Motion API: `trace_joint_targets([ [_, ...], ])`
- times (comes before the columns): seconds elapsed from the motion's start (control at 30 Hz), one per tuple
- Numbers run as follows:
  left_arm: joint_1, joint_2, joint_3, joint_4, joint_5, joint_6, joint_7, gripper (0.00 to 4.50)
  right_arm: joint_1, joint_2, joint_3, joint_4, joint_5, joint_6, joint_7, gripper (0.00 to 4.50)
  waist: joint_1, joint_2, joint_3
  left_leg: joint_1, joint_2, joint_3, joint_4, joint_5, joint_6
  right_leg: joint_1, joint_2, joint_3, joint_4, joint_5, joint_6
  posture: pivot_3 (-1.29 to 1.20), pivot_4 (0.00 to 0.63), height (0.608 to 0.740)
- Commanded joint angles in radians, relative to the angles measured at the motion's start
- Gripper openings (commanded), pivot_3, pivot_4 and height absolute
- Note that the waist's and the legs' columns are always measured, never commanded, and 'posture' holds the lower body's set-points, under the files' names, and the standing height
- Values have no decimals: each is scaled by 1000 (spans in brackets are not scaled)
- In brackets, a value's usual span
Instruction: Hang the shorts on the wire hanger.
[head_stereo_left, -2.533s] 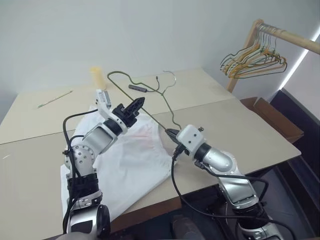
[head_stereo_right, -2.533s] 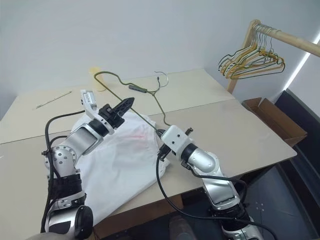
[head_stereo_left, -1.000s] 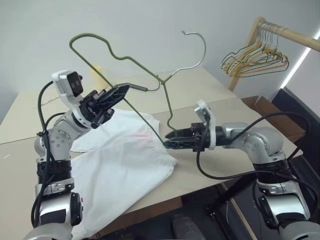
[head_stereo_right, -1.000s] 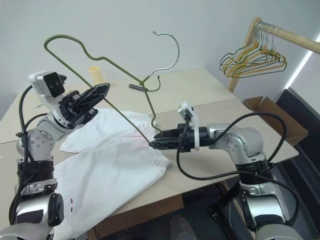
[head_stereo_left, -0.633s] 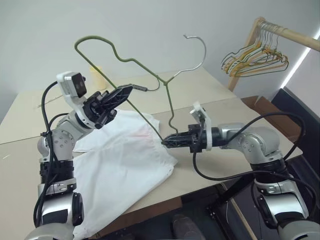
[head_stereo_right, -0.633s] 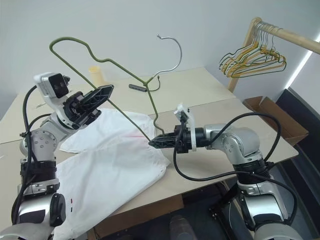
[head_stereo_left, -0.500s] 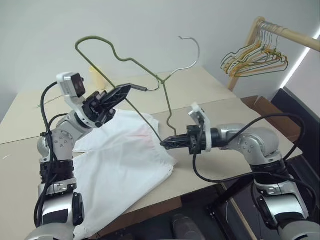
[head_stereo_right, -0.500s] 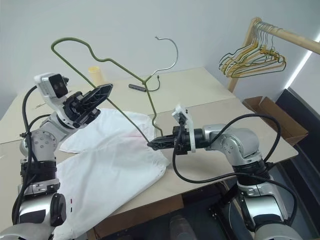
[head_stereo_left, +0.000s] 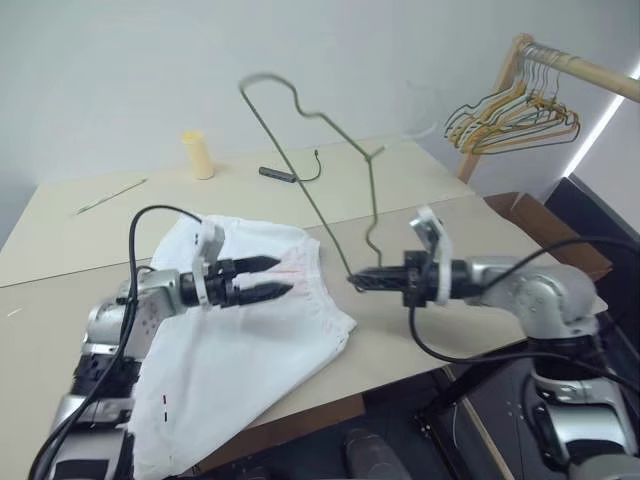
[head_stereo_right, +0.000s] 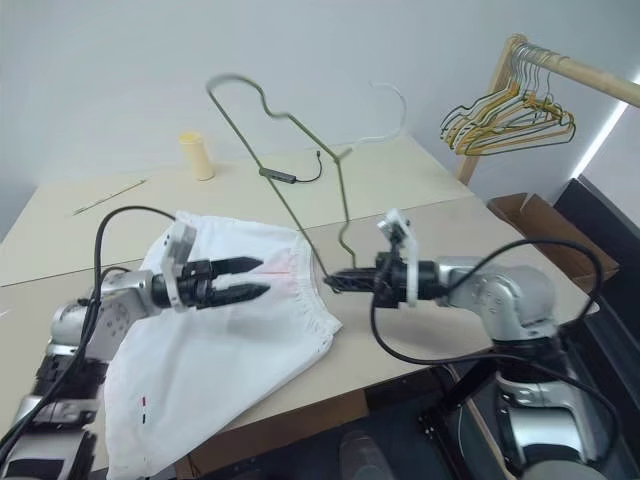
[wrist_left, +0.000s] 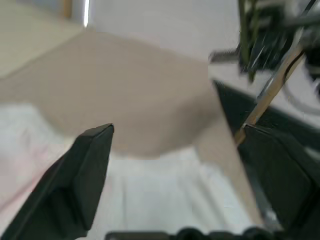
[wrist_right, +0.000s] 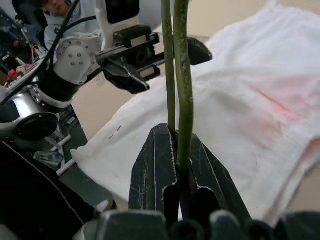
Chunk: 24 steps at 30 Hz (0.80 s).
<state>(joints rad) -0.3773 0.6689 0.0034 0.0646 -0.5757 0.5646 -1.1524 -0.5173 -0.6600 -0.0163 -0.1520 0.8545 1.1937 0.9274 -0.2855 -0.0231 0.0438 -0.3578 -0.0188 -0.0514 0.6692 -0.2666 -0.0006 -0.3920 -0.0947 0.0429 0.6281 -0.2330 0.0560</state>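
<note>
Two grippers are up over the table (head_stereo_left: 470, 235) right now. The right gripper (head_stereo_left: 360, 281) has its black fingers pinched on the bottom corner of the wire hanger (head_stereo_left: 318, 178), which sticks up in the air above the table with its hook (head_stereo_right: 392, 100) near the top. From the right wrist view you can see the wire (wrist_right: 179, 85) running straight up out of the clamped fingertips, two strands side by side.

The left gripper (head_stereo_left: 270, 276) is hanging just above the shorts (head_stereo_left: 250, 340), fingers spread apart with nothing between them. It points across toward the right gripper, with a gap between the two. I can't tell whether its lower finger is brushing the cloth.

The shorts are lying flat-ish on the near part of the table, white and wrinkly, with a faint pink stain (head_stereo_right: 283, 264) near the gathered waistband side and a couple of small dark marks (head_stereo_left: 164, 401) by the hem that droops over the front edge.

Other stuff around: a small yellow cup (head_stereo_left: 200, 155) near the far edge, a dark cable (head_stereo_left: 290, 174) beside it, a thin stick (head_stereo_left: 108, 196) off to the left, and a wooden rack (head_stereo_left: 560, 62) on the right with a bunch of yellow and green hangers (head_stereo_left: 510, 118).
</note>
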Motion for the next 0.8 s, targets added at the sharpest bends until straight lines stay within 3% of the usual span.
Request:
trace_joint_targets([
  [0.03,-3,40,17,-60,61,-50,31,4472,16,-88,-51,-3,52,107,18,0,7,0,0,0,0,0,0,0,0,0,0,0,0,0,0,-299,0,740],
  [0.2,43,107,-26,-96,198,-134,57,4472,-4,-219,21,73,10,214,32,0,8,1,1,1,1,2,0,0,0,0,1,1,0,-4,7,-279,0,740],
  [0.4,119,130,-3,-185,163,-151,-1,4472,-79,-376,235,266,36,300,350,0,21,2,1,1,1,3,0,-1,1,0,1,1,-1,-4,7,-253,0,740],
  [0.57,133,140,-13,-214,167,-140,-6,4472,-174,-379,405,403,-61,261,475,0,29,2,2,1,1,3,1,-1,2,1,1,1,-1,-5,8,-232,0,740],
  [0.8,144,147,-21,-253,168,-118,-12,4472,-272,-259,530,622,-206,207,504,0,39,2,2,1,1,3,1,-1,2,1,1,1,-1,-4,7,-209,0,740],
])
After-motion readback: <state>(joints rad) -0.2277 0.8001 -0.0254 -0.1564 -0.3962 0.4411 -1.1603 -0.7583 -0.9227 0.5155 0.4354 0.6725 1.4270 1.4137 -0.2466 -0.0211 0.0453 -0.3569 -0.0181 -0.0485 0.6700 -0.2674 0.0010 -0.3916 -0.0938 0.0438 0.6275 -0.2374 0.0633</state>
